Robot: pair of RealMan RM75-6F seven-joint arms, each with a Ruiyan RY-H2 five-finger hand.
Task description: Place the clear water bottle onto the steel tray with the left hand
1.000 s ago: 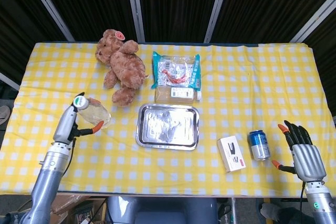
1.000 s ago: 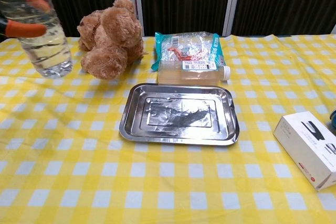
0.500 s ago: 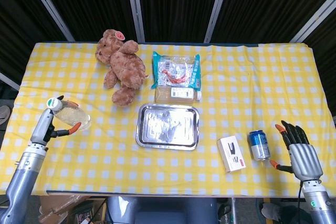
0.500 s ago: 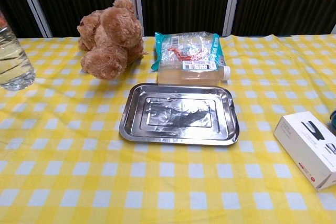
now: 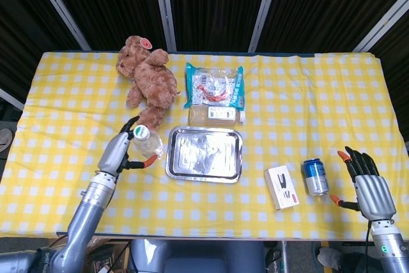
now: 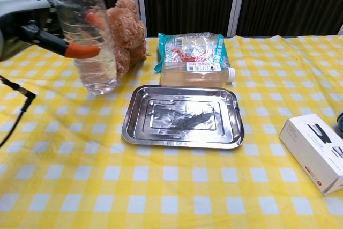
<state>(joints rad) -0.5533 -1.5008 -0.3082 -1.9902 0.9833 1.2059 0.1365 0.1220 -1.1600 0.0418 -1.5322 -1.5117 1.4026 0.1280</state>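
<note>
Left hand point(image 5: 118, 153) is carrying the clear water bottle point(image 6: 88, 33) rightward, now just left of the steel tray point(image 5: 204, 153) | fingers point(image 6: 80, 51) clamping it upright | labels unreadable | right hand point(image 5: 369, 187) fingers spreading apart, holding nothing

Shiny rectangular steel tray point(image 6: 182, 115) lies bare, open from the left and front. Brown plush teddy bear point(image 6: 120, 30) and lying pale-liquid plastic bottle point(image 6: 195, 73) crowd its far edge; white stapler box point(image 6: 317, 152) sits well right.

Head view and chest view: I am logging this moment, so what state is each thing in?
clear water bottle: held upright, lifted, left of tray
left hand: grips the bottle
steel tray: empty
right hand: fingers spread, holds nothing
can: lying on its side
</note>
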